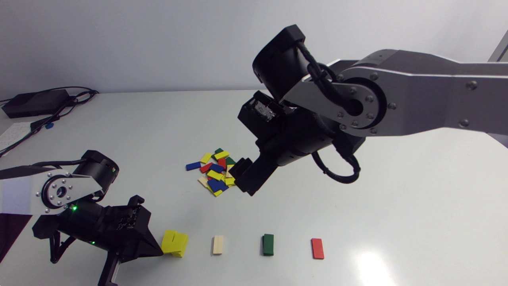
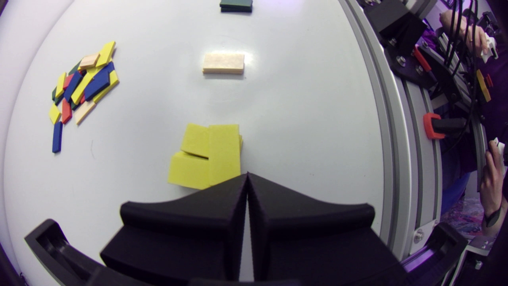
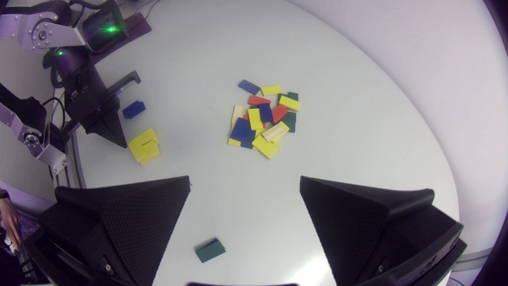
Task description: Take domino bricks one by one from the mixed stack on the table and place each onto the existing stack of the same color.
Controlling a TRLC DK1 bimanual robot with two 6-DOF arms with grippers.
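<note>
1. The mixed heap (image 1: pixel 216 172) lies near the middle of the counter (image 1: pixel 397 198).
2. One lone brick (image 1: pixel 193 166) lies just left of the heap, a little apart from it.
3. Before the heap, four stacks stand in a row, well apart: the leftmost stack (image 1: pixel 175 243), the second stack (image 1: pixel 218 244), the third stack (image 1: pixel 268 244) and the rightmost stack (image 1: pixel 317 248).
4. In the leftmost stack the upper bricks sit askew on the lower ones.
5. The left pincer (image 1: pixel 158 250) is just left of the leftmost stack, its tip right beside it.
6. A fifth stack (image 3: pixel 133 109) stands on the other side of the left pincer.
7. The right pincer (image 1: pixel 244 176) hangs at the right side of the heap.
</note>
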